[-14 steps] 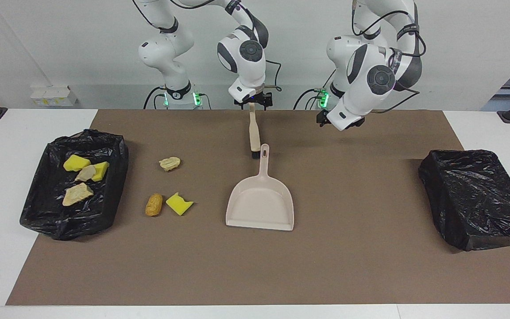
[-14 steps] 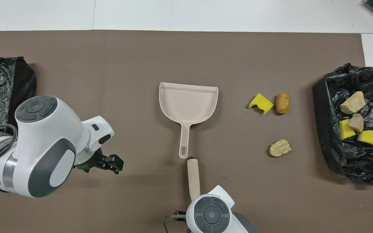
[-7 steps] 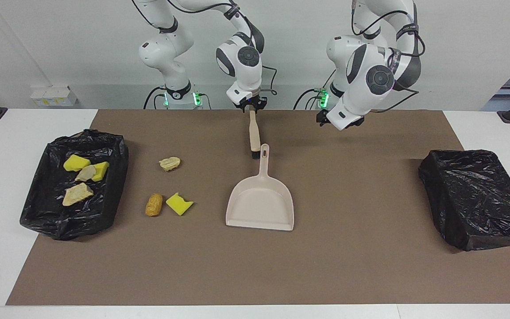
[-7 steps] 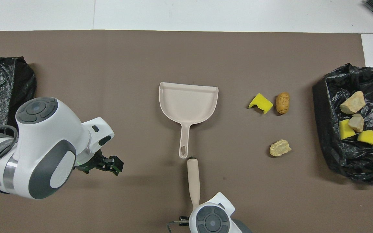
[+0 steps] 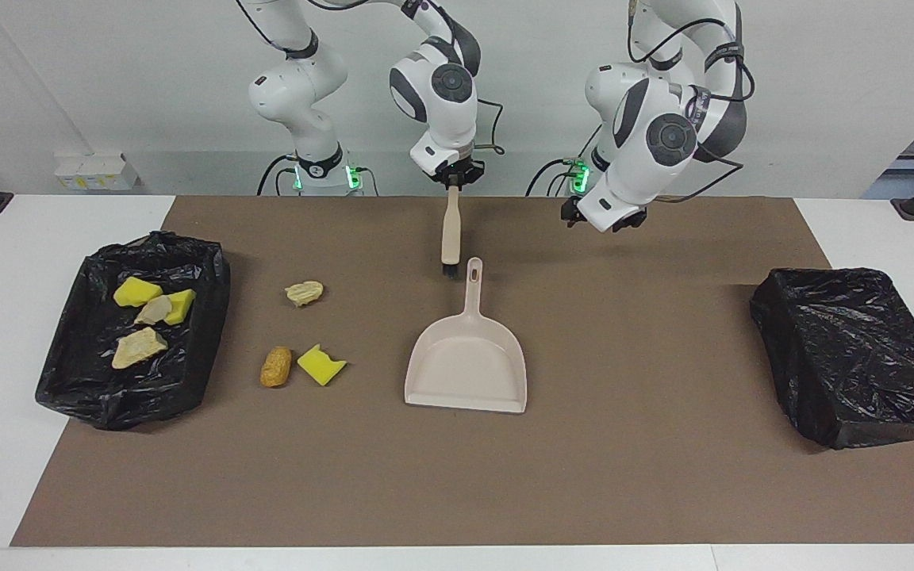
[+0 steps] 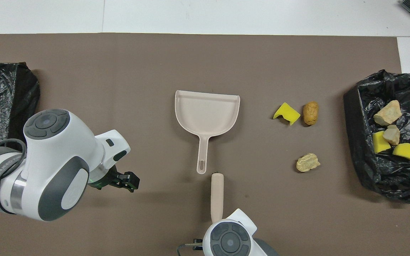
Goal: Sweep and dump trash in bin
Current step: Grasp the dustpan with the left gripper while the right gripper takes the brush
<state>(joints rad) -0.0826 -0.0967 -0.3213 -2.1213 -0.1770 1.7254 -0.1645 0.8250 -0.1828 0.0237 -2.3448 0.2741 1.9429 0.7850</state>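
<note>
Right gripper: fingers pinched on the top end of the brush, brush hanging at a slant, bristle end just off the mat beside the tip of the dustpan handle. Hold looks thin, right at the handle end; probably enough for a light brush, hard to read the contact from here.

Left gripper: fingers spread, holding nothing, hovering over bare mat toward the left arm's end, waiting.

Trash on the mat toward the right arm's end: yellow sponge chunk just beside an orange bread lump, pale bread lump nearer the robots. Four more scraps already in the near bin: two yellow, two tan. Second bin at the left arm's end, nothing visible in it.

Handling guess: scraps light and soft, sponge springy, bread lumps likely to roll or crumble. Better pushed with slow brush strokes than gripped. Dustpan stiff, light plastic, prone to sliding on the mat; best taken by the handle, near the slot.
</note>
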